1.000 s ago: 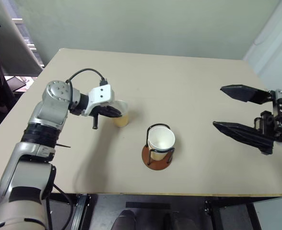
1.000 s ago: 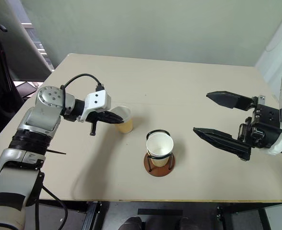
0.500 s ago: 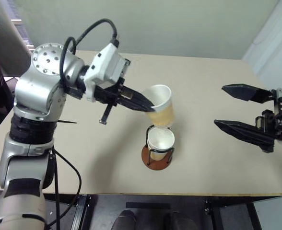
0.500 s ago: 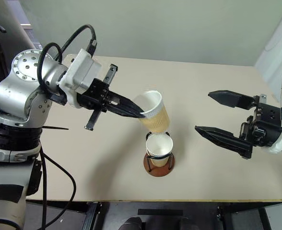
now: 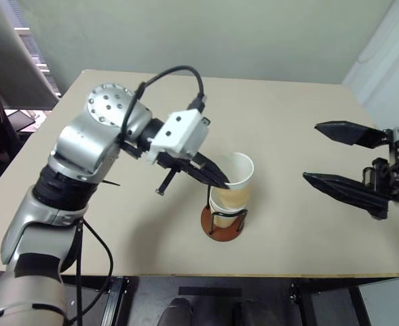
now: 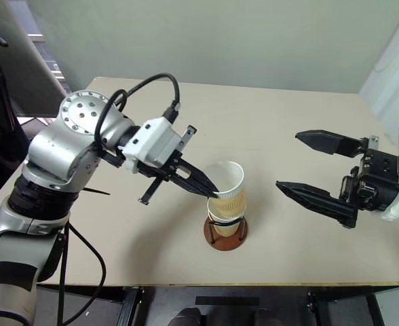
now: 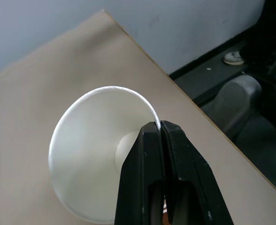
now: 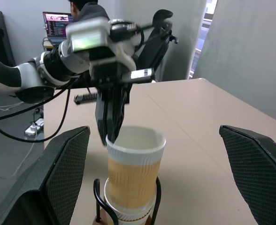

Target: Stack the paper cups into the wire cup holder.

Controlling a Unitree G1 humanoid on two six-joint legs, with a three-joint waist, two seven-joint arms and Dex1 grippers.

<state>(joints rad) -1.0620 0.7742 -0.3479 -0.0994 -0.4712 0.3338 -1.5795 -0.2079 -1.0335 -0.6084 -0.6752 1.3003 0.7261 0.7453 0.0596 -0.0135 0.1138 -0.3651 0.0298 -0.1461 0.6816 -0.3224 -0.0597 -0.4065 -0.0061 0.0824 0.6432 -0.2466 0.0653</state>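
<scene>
Two yellow-tan, white-rimmed paper cups (image 6: pixel 226 198) nest in the wire cup holder (image 6: pixel 224 233); left end effector (image 6: pixel 214 193) pinches the upper rim, right end effector (image 6: pixel 307 165) stands spread beside it.

**Cup going into the holder at the tabletop's near middle**

The wire cup holder (image 5: pixel 223 224) stands on the tabletop (image 5: pixel 267 122), near its front edge and about midway across. A paper cup (image 5: pixel 221 205) sits inside the holder. A second paper cup (image 5: pixel 235 180) sits partly nested in it from above, tilted. The left hand (image 5: pixel 220 180) reaches in from the left and pinches this upper cup's rim. The right hand (image 5: pixel 328 153) hangs well apart to the right, over the tabletop.
</scene>
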